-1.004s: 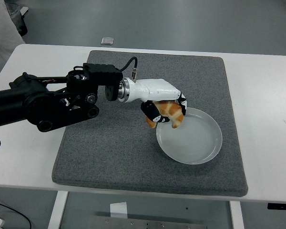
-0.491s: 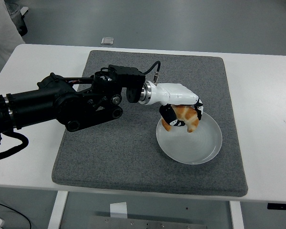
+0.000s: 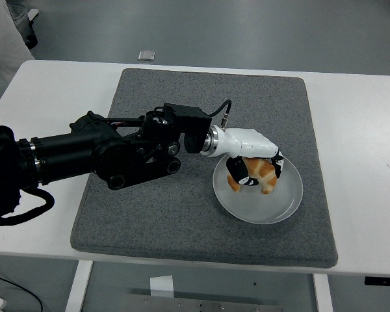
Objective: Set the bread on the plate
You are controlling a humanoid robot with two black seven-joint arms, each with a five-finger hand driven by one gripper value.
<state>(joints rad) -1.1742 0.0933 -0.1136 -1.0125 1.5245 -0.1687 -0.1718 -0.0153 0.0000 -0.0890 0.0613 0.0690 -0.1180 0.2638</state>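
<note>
A golden-brown piece of bread (image 3: pixel 262 175) is held in my left hand (image 3: pixel 255 172), whose white and black fingers curl around it. The hand and bread are over the inside of the pale round plate (image 3: pixel 283 205), low and close to its surface; I cannot tell if the bread touches it. The plate sits on the right part of a grey mat (image 3: pixel 149 208). My left arm (image 3: pixel 104 153) reaches in from the left edge across the mat. My right arm is not in view.
The grey mat lies on a white table (image 3: pixel 357 130). A small square object (image 3: pixel 146 56) lies on the floor beyond the table's far edge. A person's light clothing (image 3: pixel 0 39) shows at the top left corner.
My left hand has carried the bread to the right and down, from the plate's left rim to over the plate's middle. The arm has stretched further in.
</note>
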